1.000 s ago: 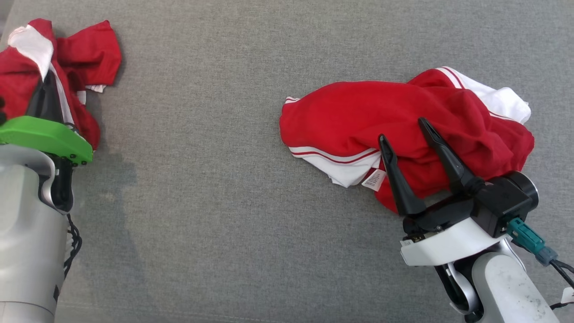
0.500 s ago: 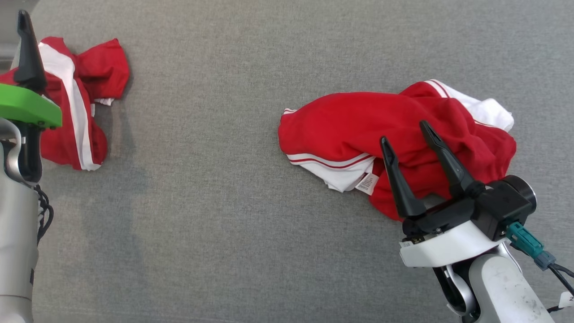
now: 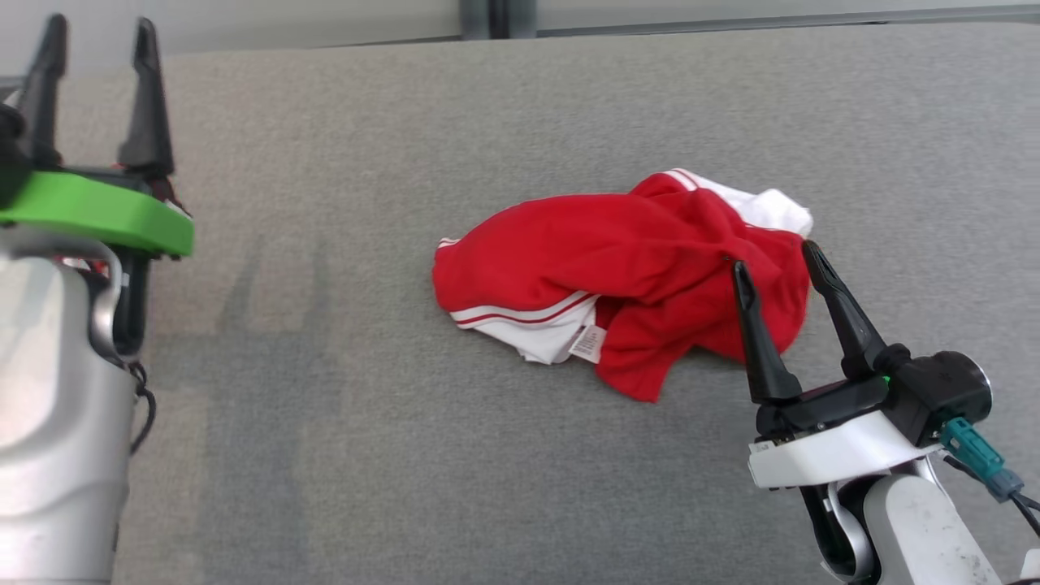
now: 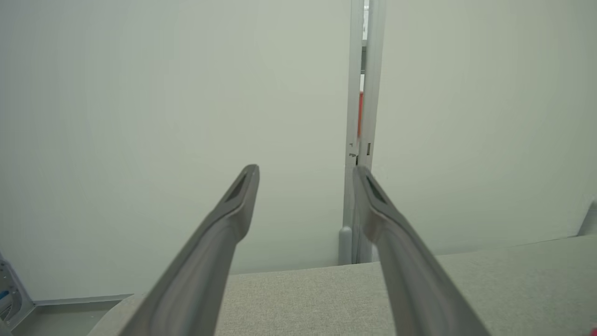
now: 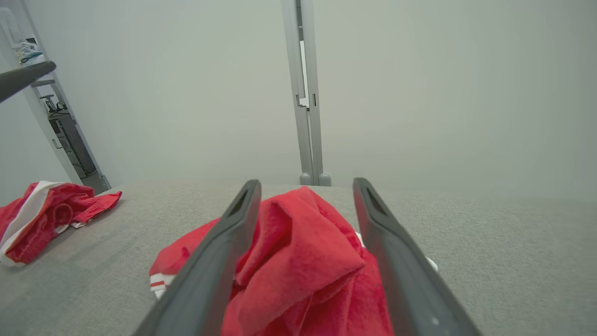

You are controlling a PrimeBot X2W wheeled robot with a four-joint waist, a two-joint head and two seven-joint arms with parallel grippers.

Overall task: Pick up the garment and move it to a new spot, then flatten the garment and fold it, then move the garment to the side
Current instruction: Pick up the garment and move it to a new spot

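The crumpled red-and-white garment [image 3: 617,252] lies on the bench [image 3: 390,455] just ahead of the right jaws, spread and empty like the left jaws well apart; light and limp, it looks best pinched at a raised fold.

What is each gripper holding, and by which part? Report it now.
Nothing is held. The left gripper is open on air. The right gripper is open too, by the garment but not pinching it.
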